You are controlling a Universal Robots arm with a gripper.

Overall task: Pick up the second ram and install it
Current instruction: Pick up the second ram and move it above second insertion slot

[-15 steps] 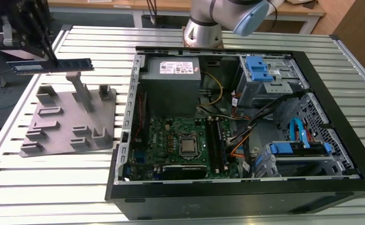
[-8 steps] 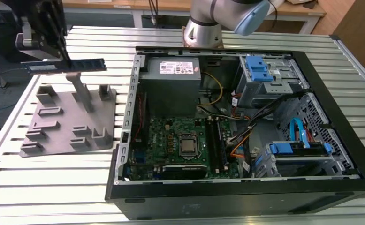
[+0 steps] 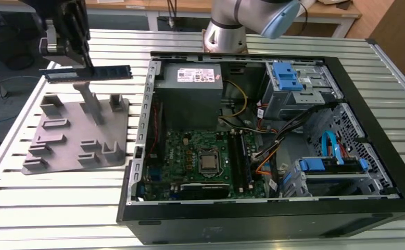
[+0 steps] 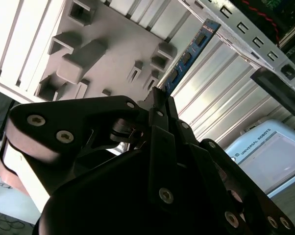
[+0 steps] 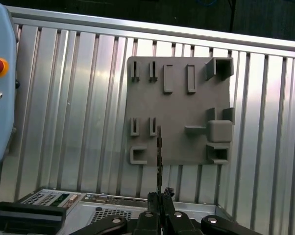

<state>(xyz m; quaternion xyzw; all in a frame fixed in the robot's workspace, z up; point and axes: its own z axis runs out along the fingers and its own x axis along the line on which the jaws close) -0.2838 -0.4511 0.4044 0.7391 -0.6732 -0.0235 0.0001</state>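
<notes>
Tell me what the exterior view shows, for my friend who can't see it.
A black pincer holds a thin dark-blue memory stick in the air above a grey slotted tray. At the exterior view's right, an open computer case lies on a silver slatted table, its green board showing.

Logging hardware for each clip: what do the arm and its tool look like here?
The arm is silver-grey and cylindrical, with a pale-blue end cap. The tool is matte black: flat linked bars fastened with round screws, narrowing toward the tip.
</notes>
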